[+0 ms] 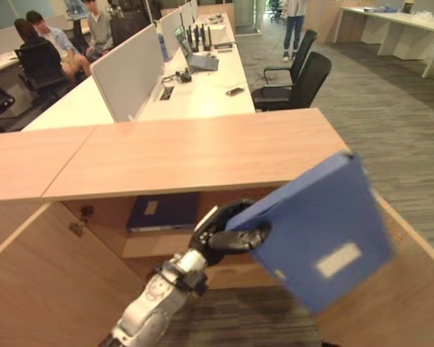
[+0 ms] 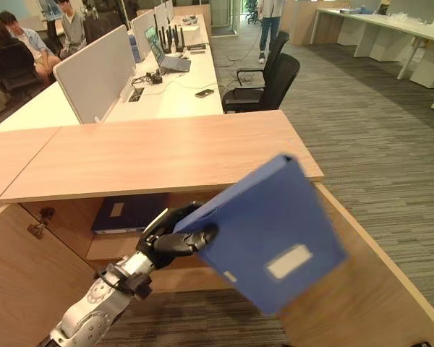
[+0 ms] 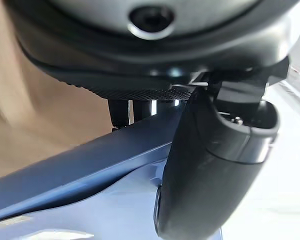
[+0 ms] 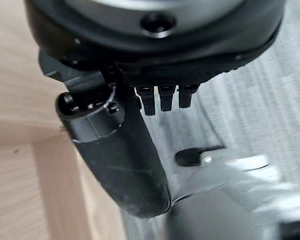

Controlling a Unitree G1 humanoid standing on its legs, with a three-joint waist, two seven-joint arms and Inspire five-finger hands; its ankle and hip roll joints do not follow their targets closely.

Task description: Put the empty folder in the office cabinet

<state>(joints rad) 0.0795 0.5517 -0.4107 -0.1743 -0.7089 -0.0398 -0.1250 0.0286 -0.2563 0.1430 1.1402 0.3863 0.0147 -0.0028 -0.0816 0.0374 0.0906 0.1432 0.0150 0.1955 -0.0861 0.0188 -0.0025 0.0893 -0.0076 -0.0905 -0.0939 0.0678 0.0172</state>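
Note:
My left hand [image 1: 228, 233] is shut on the corner of a blue folder [image 1: 325, 231], thumb on the front face and fingers behind it. The folder has a white label and hangs tilted in the air before the open wooden office cabinet [image 1: 202, 152]. In the left wrist view the thumb [image 3: 215, 165] presses on the folder's blue cover [image 3: 90, 185]. Another blue folder [image 1: 163, 212] lies flat on the cabinet's shelf. My right hand [image 4: 120, 165] hangs idle beside a wooden panel above the carpet, fingers relaxed and holding nothing.
The cabinet's doors stand open, one at the left [image 1: 50, 289] and one at the right [image 1: 412, 289]. Behind the cabinet are white desks with a partition [image 1: 130, 69], black office chairs [image 1: 304, 79], seated people [image 1: 50, 43] and a standing person [image 1: 295, 22].

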